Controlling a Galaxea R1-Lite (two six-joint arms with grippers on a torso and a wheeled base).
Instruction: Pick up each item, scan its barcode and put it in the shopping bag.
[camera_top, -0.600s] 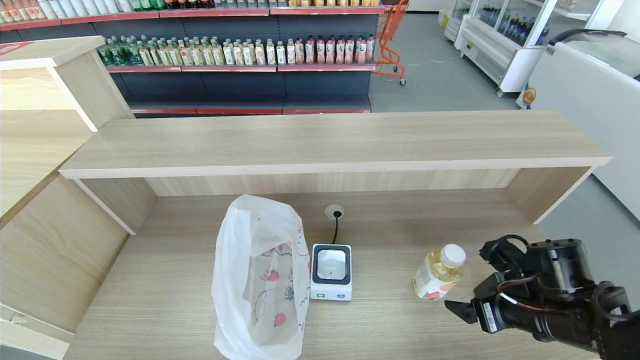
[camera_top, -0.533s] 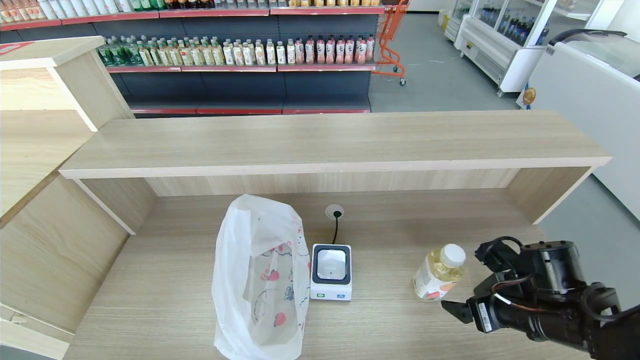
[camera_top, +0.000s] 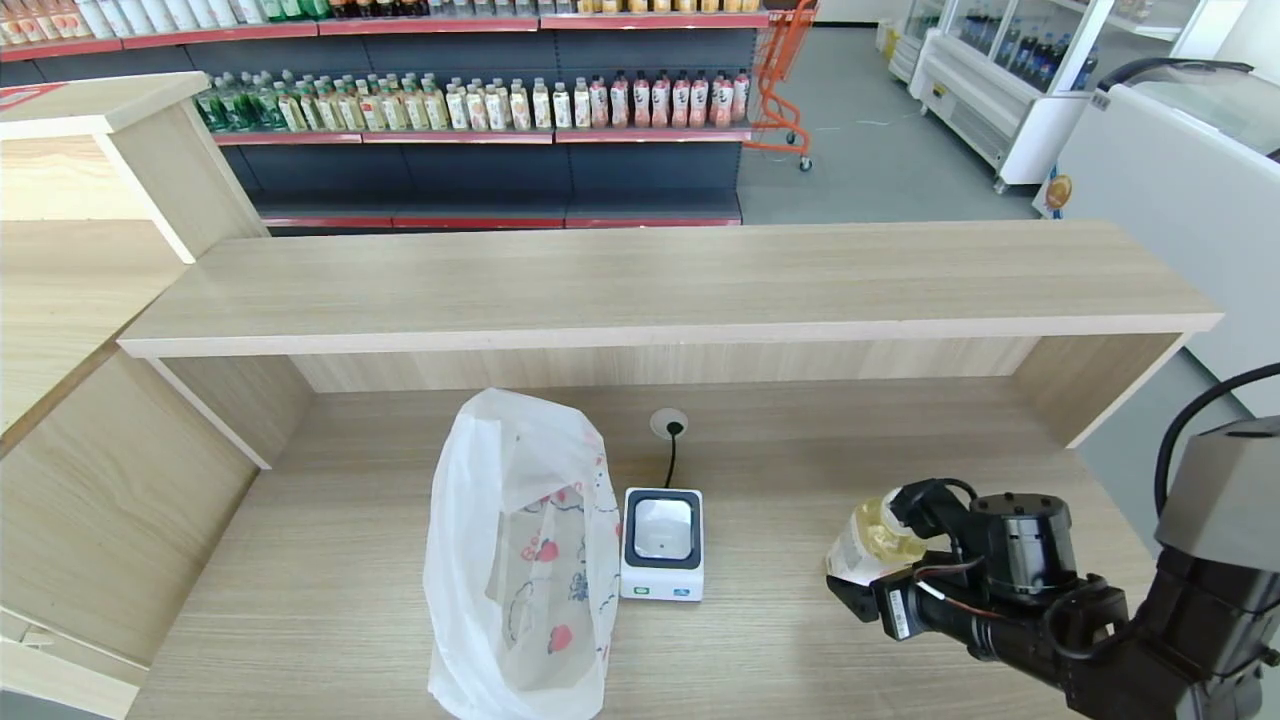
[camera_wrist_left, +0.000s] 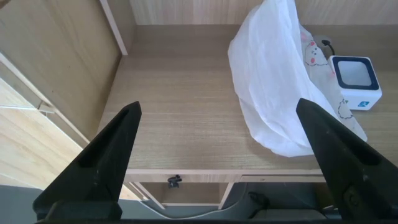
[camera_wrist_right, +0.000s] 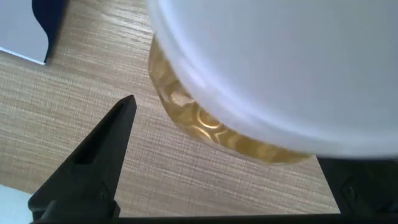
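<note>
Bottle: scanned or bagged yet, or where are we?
Done: nothing; the bottle stands on the counter, to the right of the scanner. In hand: the right gripper is open around the bottle, not closed on it. Left: grasp, lift, scan, drop it in the shopping bag.

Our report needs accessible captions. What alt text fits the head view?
The robot's right tool, open, straddles a bottle of yellowish drink on a wooden checkout counter. To the bottle's left sit a white barcode scanner and, beyond it, a white plastic shopping bag.
</note>
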